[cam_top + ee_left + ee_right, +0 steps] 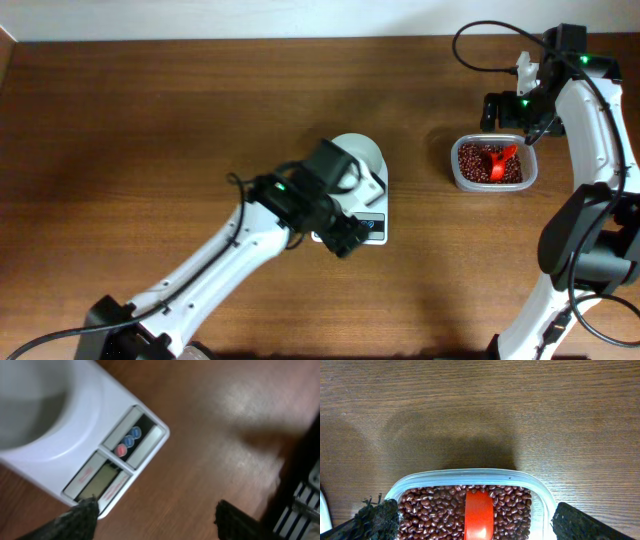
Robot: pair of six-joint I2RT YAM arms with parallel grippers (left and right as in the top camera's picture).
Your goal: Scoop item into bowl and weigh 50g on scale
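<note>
**Operator:** Locating the beans (435,510): which way are they lying from the right jaws?

**Technician:** They are lying in the tub (470,474), straight ahead of the right jaws and centred between the fingers (375,520). Those jaws are standing wide and holding nothing.

**Operator:** What is the coming move turning on?

**Technician:** It is turning on the red scoop (479,515). It is resting on the heap midway between the fingers, its long axis running toward the wrist and crossing the closing line squarely. I am judging that a straight descent is putting the handle in the grip.

**Operator:** Which arm is nearer?

**Technician:** The right arm (590,120) is hanging over the tub. The left arm (230,250) is hanging over the scale (100,410), well apart from the tub, its jaws spread and empty beside the display (102,477). The bowl (365,150) is sitting on the scale, on the bench (470,405).
</note>
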